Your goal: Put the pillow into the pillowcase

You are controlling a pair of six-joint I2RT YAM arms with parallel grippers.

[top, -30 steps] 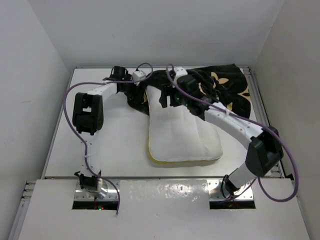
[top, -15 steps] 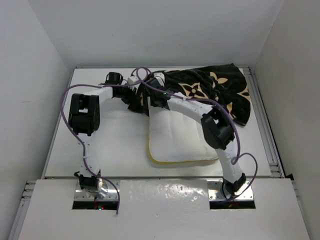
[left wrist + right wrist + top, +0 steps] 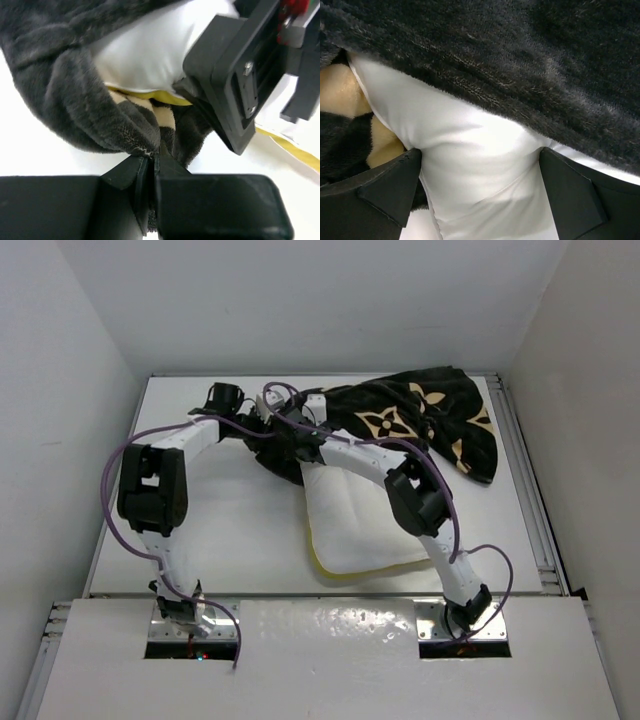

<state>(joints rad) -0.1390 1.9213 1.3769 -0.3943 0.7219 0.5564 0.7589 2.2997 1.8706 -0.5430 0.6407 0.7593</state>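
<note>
The white pillow point(image 3: 352, 522) lies mid-table, its far end tucked into the mouth of the black, tan-flowered pillowcase point(image 3: 405, 418). My left gripper point(image 3: 264, 428) is shut on the pillowcase's left mouth edge; in the left wrist view the jaws point(image 3: 152, 161) pinch the dark plush hem point(image 3: 75, 100), with the pillow point(image 3: 150, 50) and its yellow band point(image 3: 150, 98) just beyond. My right gripper point(image 3: 300, 440) is open wide at the mouth. Its fingers point(image 3: 395, 192) straddle the pillow's end point(image 3: 480, 150) under the pillowcase's upper layer point(image 3: 520, 60).
The white table point(image 3: 215, 530) is walled on three sides, with rails along its left and right edges. Purple cables loop over both arms near the pillowcase mouth. The right arm's elbow point(image 3: 420, 495) hangs above the pillow's right side.
My left gripper closed on the pillowcase edge. The right arm folded in, its gripper moved left to the mouth and opened wider. The pillow's near end swung slightly right.
</note>
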